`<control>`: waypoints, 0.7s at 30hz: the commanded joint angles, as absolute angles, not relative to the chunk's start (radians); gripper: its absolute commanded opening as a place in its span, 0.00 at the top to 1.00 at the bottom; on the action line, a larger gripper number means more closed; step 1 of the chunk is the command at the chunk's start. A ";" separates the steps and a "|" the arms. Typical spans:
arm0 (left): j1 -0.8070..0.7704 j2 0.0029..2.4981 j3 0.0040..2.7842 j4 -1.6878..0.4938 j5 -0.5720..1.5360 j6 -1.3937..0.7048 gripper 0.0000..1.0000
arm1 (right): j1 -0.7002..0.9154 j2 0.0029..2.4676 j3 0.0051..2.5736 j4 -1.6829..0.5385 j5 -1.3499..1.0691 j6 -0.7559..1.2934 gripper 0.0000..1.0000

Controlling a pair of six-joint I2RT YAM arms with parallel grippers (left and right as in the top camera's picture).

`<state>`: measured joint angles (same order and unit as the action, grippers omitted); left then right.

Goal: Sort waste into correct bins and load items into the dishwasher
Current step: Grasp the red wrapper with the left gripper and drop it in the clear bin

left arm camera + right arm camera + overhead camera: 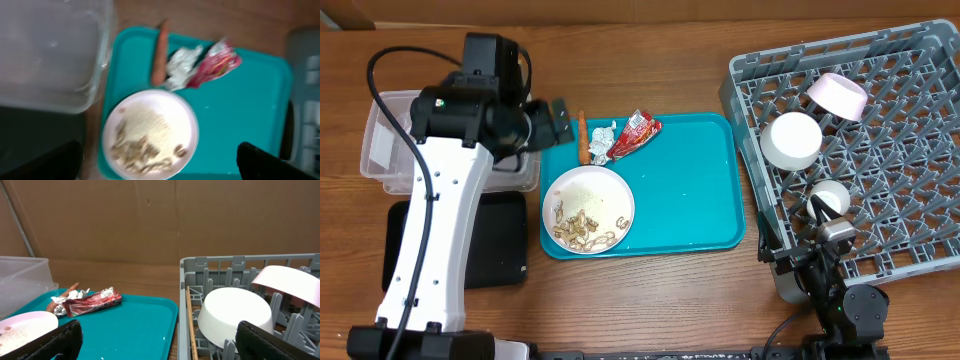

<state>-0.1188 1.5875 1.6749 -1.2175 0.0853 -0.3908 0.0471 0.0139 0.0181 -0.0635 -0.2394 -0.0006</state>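
A white plate (588, 208) with beige food scraps and rice sits on the teal tray (690, 190). Behind it lie an orange carrot (583, 137), a foil ball (603, 141) and a red-and-silver wrapper (636, 134). My left gripper (558, 120) is open and empty, above the tray's back left corner beside the carrot. In the left wrist view its open fingers (159, 162) straddle the plate (150, 132), with the carrot (159, 52), foil (182, 64) and wrapper (215, 64) beyond. My right gripper (832, 232) is open and empty at the grey dish rack's (920, 250) front left. The rack holds two white bowls (792, 140) (828, 197) and chopsticks (190, 322).
A clear tub (385, 140) stands at the far left, with a black tray (485, 245) in front of it, partly under my left arm. A pale pink bowl (837, 95) leans in the rack's back. Cardboard walls the far side (150, 220).
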 commanded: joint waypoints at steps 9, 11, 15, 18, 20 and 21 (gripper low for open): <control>-0.384 1.905 1.666 -0.958 0.043 -0.205 0.18 | 0.044 0.003 0.008 -0.057 -0.245 0.004 0.00; -0.425 1.963 1.666 -0.904 -0.038 -0.204 0.17 | 0.044 0.003 0.008 -0.057 -0.245 0.004 0.00; -0.491 2.081 1.666 -0.802 -0.153 -0.149 0.19 | 0.044 0.003 0.008 -0.057 -0.245 0.004 0.00; -0.511 2.176 1.666 -0.754 -0.245 -0.148 0.21 | 0.044 0.003 0.008 -0.057 -0.245 0.004 0.00; -0.511 2.214 1.666 -0.738 -0.243 -0.132 0.27 | 0.044 0.003 0.008 -0.057 -0.245 0.004 0.00; -0.512 2.225 1.666 -0.736 -0.244 -0.126 0.36 | 0.044 0.003 0.008 -0.057 -0.245 0.004 0.00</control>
<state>-0.5163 2.1647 1.6737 -0.7498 -0.1558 -0.1734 0.0475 0.0139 0.0181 -0.0639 -0.2394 -0.0002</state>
